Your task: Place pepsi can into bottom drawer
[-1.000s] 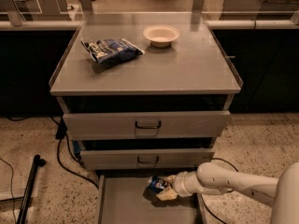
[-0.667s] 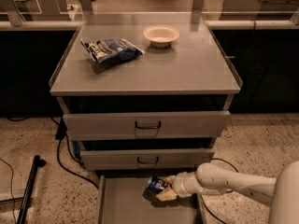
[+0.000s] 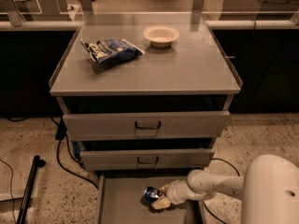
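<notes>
1. Pinching the pepsi can (image 3: 150,193): gripper (image 3: 159,196) has its fingers pressed onto the can, which sticks out left of the tip, tilted.
2. Delta vs a second ago: gripper and can sit a touch lower and further left. Pose otherwise unchanged.
3. Bottom drawer (image 3: 121,206) is pulled out directly beneath the gripper. The can is inside its walls, on or just above the floor; can't tell contact.
4. Read: final lowering, no release yet. Left to do: spread the fingers, back out.
5. Above and behind the gripper: upper drawers (image 3: 147,160), unmoved.
6. Farthest up on the cabinet top (image 3: 196,73): chip bag (image 3: 111,50) and bowl (image 3: 161,35), same spots.
</notes>
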Controlling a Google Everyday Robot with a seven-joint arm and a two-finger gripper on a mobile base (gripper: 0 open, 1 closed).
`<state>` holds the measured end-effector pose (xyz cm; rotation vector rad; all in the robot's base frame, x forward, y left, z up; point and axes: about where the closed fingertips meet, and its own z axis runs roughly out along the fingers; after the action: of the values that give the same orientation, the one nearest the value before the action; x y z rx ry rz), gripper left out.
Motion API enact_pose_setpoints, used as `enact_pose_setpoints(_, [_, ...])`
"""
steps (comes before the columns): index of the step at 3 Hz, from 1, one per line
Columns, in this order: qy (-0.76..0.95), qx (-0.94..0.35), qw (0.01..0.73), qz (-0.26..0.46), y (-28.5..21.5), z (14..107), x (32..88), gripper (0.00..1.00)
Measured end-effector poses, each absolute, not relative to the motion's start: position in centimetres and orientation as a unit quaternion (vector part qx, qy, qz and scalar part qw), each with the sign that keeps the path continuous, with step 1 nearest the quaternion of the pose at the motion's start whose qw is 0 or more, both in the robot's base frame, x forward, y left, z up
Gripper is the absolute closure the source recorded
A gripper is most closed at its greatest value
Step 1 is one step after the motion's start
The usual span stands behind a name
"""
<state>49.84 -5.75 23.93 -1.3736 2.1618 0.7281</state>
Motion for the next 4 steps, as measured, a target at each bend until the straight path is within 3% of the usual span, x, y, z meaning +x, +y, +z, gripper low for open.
enact_pose_setpoints(1, [0.795,-0.495,0.23,0.265,-5.7,20.8,49.9,1.0])
enact_pose_setpoints(4, [0.799,-0.445,0.317,0.251,-8.0,15.5,53.2,1.0])
